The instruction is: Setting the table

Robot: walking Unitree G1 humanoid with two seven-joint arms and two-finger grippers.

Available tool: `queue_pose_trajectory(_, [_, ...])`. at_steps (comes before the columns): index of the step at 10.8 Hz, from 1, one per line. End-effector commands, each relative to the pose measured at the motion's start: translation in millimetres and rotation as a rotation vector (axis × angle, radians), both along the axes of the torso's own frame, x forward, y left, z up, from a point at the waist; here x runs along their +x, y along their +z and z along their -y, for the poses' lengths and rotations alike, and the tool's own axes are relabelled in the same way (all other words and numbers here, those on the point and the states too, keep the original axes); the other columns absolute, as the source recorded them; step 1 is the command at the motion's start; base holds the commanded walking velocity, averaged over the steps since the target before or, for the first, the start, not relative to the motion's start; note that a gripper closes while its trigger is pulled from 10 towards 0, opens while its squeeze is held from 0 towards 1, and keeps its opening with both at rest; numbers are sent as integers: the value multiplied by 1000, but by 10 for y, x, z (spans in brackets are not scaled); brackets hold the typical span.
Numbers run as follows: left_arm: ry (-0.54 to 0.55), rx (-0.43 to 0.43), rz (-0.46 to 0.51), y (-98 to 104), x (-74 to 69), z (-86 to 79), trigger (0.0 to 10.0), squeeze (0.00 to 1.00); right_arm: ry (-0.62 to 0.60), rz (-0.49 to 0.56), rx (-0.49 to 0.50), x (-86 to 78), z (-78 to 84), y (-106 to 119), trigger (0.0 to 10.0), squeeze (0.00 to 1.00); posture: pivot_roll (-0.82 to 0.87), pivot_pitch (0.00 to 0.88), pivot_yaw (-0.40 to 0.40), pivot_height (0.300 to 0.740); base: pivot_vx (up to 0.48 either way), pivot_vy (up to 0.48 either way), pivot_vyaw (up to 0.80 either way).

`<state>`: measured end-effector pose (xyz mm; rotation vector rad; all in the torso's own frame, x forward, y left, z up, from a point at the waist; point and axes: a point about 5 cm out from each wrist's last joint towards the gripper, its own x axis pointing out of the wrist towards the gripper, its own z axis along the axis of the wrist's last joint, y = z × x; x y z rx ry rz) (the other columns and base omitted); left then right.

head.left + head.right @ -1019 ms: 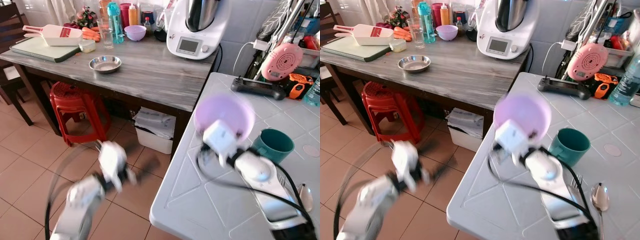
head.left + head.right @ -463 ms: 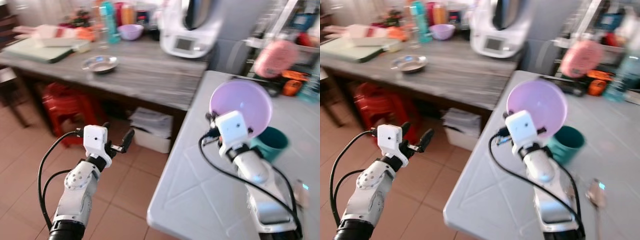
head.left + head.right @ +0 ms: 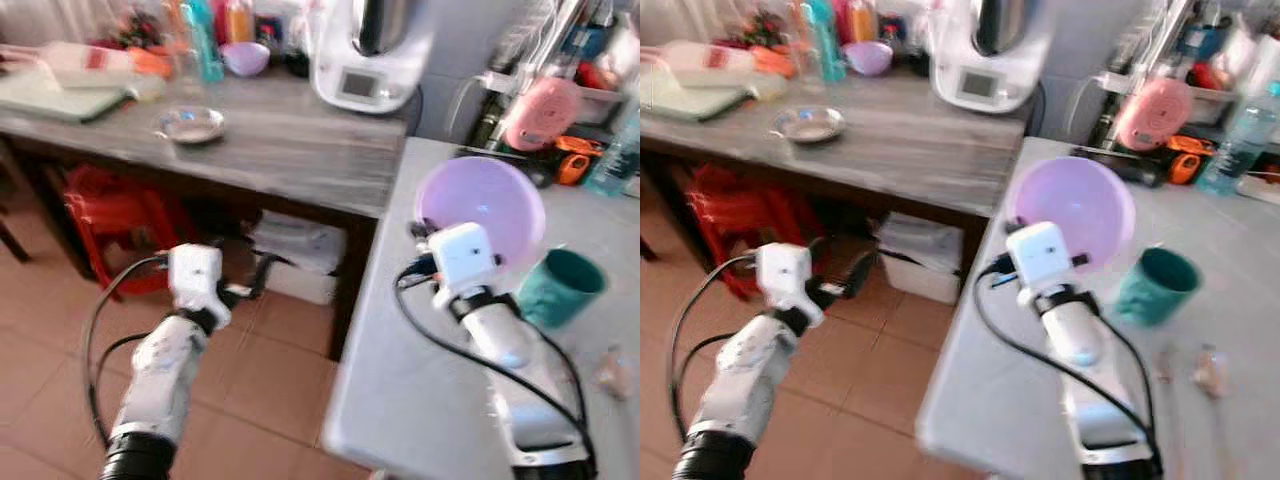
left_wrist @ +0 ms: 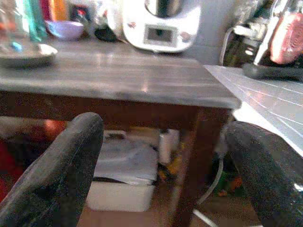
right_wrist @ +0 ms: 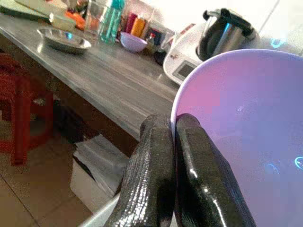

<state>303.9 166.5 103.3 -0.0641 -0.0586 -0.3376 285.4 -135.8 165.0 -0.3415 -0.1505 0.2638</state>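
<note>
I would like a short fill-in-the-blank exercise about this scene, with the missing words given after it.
1. The right gripper is shut on the rim of a ____ bowl.
2. The left gripper is open and hangs over the ____, beside the white table.
3. The cup standing on the white table is ____ in colour.
4. A steel dish lies on the ____ counter.

Missing words: purple; floor; teal; grey

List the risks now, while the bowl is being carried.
The right gripper pinches only the thin rim of the tilted purple bowl, so it could slip out while the blurred views suggest motion. The teal cup stands close beside the arm and might get knocked. The left gripper, open, hangs near the wooden table.
</note>
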Motion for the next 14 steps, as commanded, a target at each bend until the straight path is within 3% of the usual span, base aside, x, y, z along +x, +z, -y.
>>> queue_pose_trajectory(1, [-18, 2, 5, 3, 6, 62, 10000, 0, -20, 14, -10, -4, 63, 21, 10000, 0, 36, 0, -16, 740, 0, 382, 0])
queue_pose_trajectory(8, [-34, 8, 11, -11, 8, 105, 10000, 0, -19, 19, -11, 7, 58, 0, 10000, 0, 37, 0, -15, 740, 0, 389, 0])
queue_pose_trajectory(14, [22, 18, 36, 18, 60, 96, 10000, 0, -39, -1, -9, -56, 96, -105, 10000, 0, 27, 0, -5, 740, 0, 404, 0])
